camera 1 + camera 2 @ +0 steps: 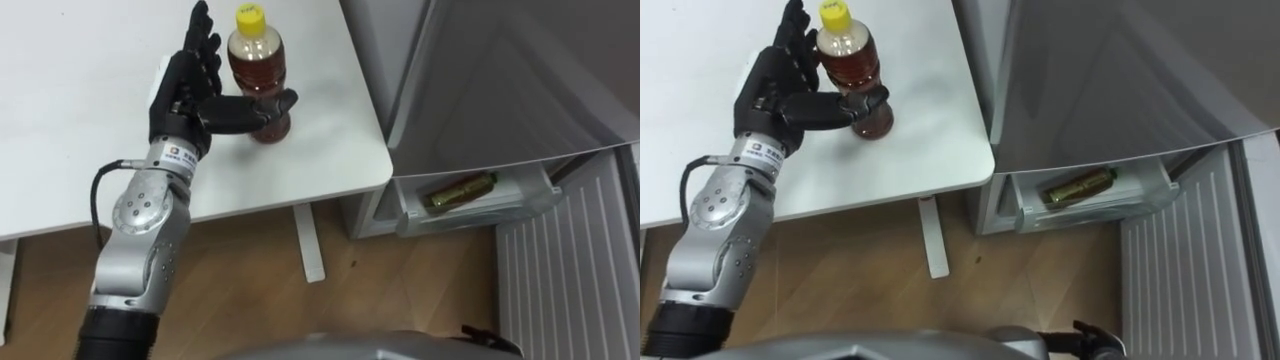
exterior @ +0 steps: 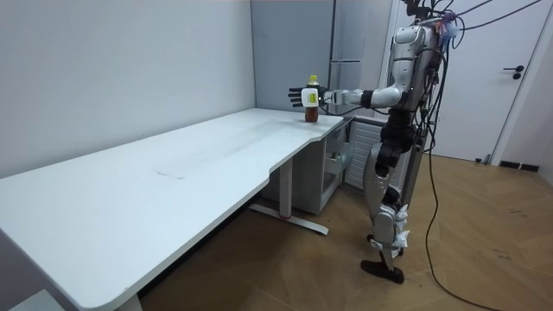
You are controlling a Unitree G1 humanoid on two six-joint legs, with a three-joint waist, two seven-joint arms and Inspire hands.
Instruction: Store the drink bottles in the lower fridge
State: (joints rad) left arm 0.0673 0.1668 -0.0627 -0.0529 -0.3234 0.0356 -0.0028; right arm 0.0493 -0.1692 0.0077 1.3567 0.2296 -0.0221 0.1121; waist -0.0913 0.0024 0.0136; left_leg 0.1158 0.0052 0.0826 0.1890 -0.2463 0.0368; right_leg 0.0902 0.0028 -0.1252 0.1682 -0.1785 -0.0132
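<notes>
A bottle of brown drink (image 1: 258,75) with a yellow cap stands upright near the right corner of the white table (image 1: 90,150). My left hand (image 1: 185,85) is open against it. The fingers rise straight along the bottle's left side and the thumb (image 1: 250,108) reaches across its lower front. In the right eye view the same bottle (image 1: 852,75) and left hand (image 1: 775,85) show at the upper left. A second bottle (image 1: 460,190) lies on its side in a white shelf (image 1: 520,205) of the open lower fridge.
The grey fridge (image 1: 500,70) stands just right of the table's corner, a ribbed white panel (image 1: 570,270) beside its shelf. In the room view I stand on wooden floor (image 2: 484,250) to the right of the table's end (image 2: 259,138) and the fridge (image 2: 346,34), arm stretched out.
</notes>
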